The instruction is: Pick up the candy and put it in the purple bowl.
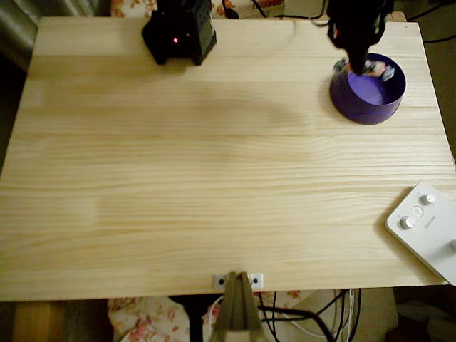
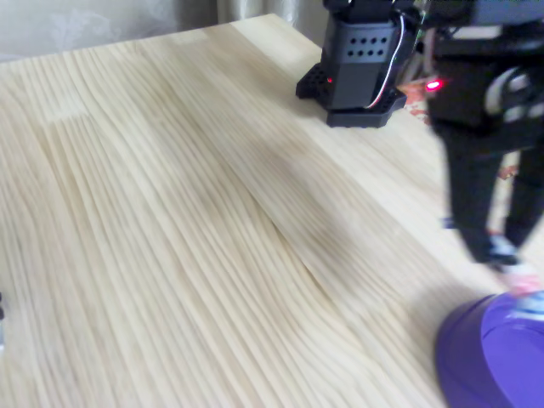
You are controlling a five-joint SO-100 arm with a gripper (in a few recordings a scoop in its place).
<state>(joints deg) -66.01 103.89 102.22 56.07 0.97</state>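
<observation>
Overhead view: near the camera, bare wooden table (image 1: 214, 192) with a white device (image 1: 426, 229) at four o'clock. Farther off, at one o'clock, the purple bowl (image 1: 367, 101). The gripper (image 1: 362, 63) hangs over the bowl's far rim, fingers closed on the candy (image 1: 376, 69). The step appears to be the pick-up; next, the gripper should carry the candy away from the bowl.
</observation>
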